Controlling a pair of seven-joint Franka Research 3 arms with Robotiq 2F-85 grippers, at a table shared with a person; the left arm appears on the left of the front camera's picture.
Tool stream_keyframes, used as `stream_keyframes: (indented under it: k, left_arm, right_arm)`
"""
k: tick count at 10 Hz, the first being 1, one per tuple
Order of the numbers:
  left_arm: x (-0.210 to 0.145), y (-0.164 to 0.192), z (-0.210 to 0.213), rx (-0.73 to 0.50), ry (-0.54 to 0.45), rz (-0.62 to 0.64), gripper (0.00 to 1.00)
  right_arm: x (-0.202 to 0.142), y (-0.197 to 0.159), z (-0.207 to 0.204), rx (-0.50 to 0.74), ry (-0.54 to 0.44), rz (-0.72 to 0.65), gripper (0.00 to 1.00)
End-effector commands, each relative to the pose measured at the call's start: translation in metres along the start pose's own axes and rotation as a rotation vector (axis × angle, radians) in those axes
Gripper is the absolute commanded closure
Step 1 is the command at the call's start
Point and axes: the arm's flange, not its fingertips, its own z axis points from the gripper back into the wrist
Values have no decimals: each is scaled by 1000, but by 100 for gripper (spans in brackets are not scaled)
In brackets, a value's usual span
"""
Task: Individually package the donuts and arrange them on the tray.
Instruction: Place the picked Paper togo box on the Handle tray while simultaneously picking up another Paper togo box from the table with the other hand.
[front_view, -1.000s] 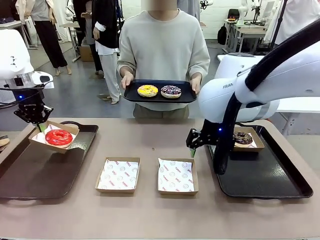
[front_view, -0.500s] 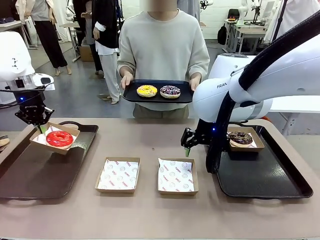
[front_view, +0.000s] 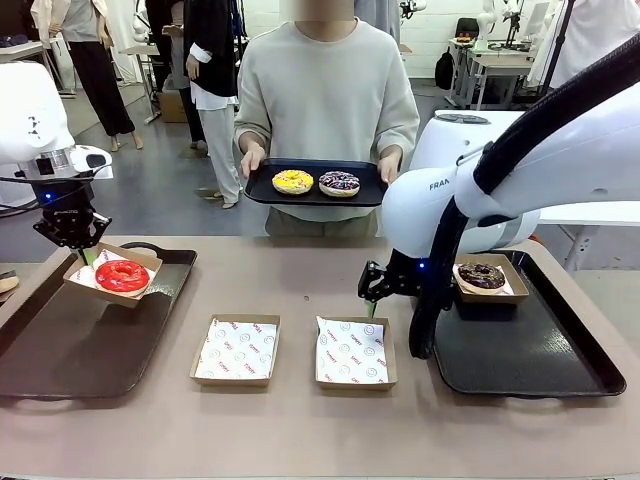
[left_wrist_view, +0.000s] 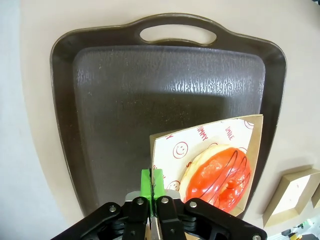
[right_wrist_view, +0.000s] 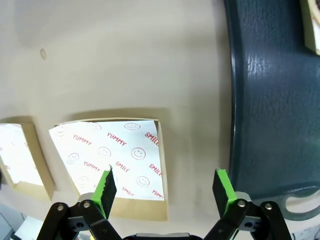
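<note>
Cardboard is sitting pinched in the left gripper (front_view: 86, 254) (left_wrist_view: 152, 181), which is clamping shut on the wall of a shallow brown paper-lined box (front_view: 76, 283) (left_wrist_view: 210, 134) at the left of the front view. A glossy red ring donut (front_view: 122, 276) (left_wrist_view: 220, 175) is lying in that box, just right of the gripper's fingertips. The box is tilting over a dark textured plastic tray (front_view: 60, 350) (left_wrist_view: 165, 85) with loop handles. The left arm is pointing straight down from its white wrist.

Centre right, the right gripper (front_view: 372, 298) (right_wrist_view: 165, 182) is hanging with jaws spread wide above an empty printed-paper box (front_view: 355, 352) (right_wrist_view: 115, 150) on the tan bench (front_view: 300, 420), its arm bending down from the upper right. A dark chocolate ring donut (front_view: 482, 276) is resting boxed on the right-hand tray (front_view: 540, 370).

At upper centre a person (front_view: 330, 90) is holding a small black tray (front_view: 315, 196) bearing a yellow sprinkled donut (front_view: 292, 181) and a purple-brown drizzled donut (front_view: 339, 183).
</note>
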Motion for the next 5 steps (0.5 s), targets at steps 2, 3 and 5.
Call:
stream_keyframes:
  k: [2,3,5]
  left_arm:
    - [5,-1,3,26,-13,41,99]
    - [8,-2,2,24,-12,50,99]
    - [16,-1,-2,13,-4,59,99]
  right_arm:
    - [-6,2,-20,-55,-35,-55,0]
    - [-13,2,-29,-56,-21,-45,0]
    - [-19,4,-41,-64,6,-38,0]
